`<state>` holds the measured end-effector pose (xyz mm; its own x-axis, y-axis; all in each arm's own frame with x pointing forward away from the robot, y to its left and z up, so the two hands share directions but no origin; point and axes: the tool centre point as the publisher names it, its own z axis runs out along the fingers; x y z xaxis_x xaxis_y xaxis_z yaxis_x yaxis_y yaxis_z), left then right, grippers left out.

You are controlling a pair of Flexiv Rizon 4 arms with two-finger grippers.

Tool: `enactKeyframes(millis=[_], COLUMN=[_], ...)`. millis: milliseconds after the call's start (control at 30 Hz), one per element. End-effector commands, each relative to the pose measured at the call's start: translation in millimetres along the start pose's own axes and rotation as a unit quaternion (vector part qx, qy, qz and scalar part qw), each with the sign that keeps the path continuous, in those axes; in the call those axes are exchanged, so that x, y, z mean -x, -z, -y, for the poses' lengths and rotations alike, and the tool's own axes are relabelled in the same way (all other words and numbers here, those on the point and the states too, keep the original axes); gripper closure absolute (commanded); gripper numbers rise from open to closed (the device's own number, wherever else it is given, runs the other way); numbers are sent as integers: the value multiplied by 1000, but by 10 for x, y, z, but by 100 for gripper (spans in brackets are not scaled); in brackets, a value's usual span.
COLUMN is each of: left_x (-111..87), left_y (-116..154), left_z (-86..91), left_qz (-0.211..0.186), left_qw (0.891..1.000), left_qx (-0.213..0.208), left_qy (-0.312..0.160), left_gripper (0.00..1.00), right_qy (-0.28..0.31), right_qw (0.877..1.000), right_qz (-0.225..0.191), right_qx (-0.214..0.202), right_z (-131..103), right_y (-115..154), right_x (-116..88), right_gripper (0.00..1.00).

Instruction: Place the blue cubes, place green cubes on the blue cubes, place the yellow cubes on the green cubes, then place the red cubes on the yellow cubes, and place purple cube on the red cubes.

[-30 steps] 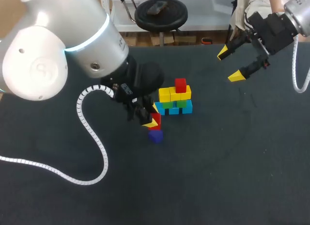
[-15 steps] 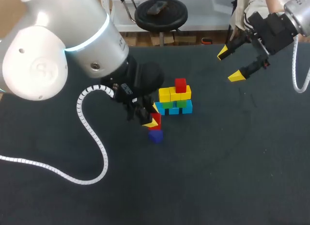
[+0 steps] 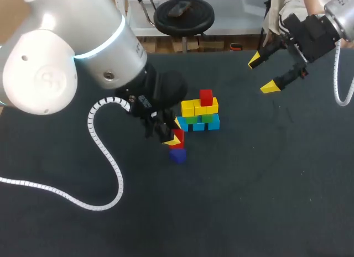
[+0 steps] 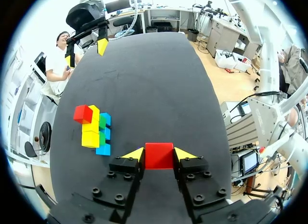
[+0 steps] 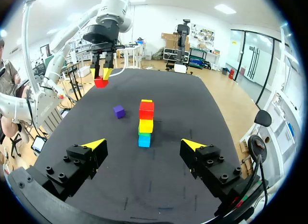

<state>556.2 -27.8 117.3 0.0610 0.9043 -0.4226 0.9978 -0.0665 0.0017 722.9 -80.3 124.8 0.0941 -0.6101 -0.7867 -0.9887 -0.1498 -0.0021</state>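
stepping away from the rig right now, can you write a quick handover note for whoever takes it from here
Left gripper: shut on the second red cube, held beside the stack.
Right gripper: open, empty, off at the table's far right.
Done: blue cubes, green cubes and yellow cubes are stacked; the first red cube sits on the yellow.
Purple cube: loose on the table, near the left gripper.
Left to do: second red cube onto the yellow, then purple cube onto the reds.
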Motion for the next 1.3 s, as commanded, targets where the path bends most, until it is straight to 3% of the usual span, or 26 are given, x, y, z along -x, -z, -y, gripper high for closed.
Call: enactKeyframes(millis=[33, 367, 500, 833, 1100, 1300], left_x=[-8, -107, -113, 60, 258, 277], left_y=[107, 456, 559, 526, 456, 442], left_z=[-65, -295, -365, -459, -476, -455], left_qz=[-9, -36, -26, -18, -9, -11], left_qw=[1000, 997, 996, 991, 991, 990], left_qx=[8, 16, 20, 42, 50, 52], left_qy=[10, 68, 87, 129, 125, 130], left_gripper=[100, 100, 100, 100, 100, 100], right_qy=[0, 0, 0, 0, 0, 0], right_qw=[1000, 1000, 1000, 1000, 1000, 1000], right_qz=[0, 0, 0, 0, 0, 0], right_qx=[-1, -1, -1, -1, -1, -1], right_z=[-5, -5, -5, -5, -5, -5], right_y=[1, 1, 1, 1, 1, 1], right_x=[3, 3, 3, 3, 3, 3], right_gripper=[0, 0, 0, 0, 0, 0])
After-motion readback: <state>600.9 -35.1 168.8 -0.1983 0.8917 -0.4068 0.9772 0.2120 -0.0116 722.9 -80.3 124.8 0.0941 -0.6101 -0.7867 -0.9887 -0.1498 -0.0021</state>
